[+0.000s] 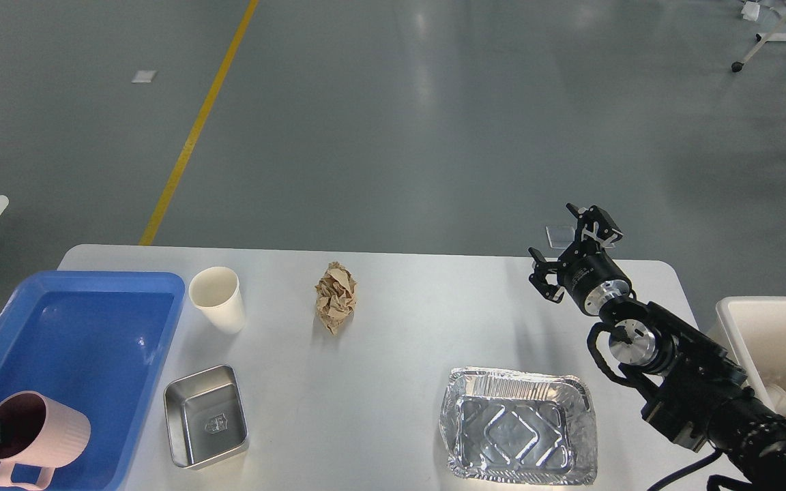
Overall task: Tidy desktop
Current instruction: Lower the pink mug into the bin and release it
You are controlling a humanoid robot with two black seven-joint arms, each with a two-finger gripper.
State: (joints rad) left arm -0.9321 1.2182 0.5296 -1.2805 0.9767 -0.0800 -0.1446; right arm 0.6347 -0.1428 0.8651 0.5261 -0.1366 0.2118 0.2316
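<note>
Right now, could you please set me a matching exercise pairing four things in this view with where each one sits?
Things:
1. pink mug
2. paper cup
3. crumpled paper
4. foil tray

Places:
A. near edge of the desktop, right of centre, below the right gripper
B. held over the blue tray, near corner
C. far middle of the desktop
D. just right of the blue tray's far corner, beyond the steel tin

Pairs: 1-B, 2-D, 3-C, 4-A
</note>
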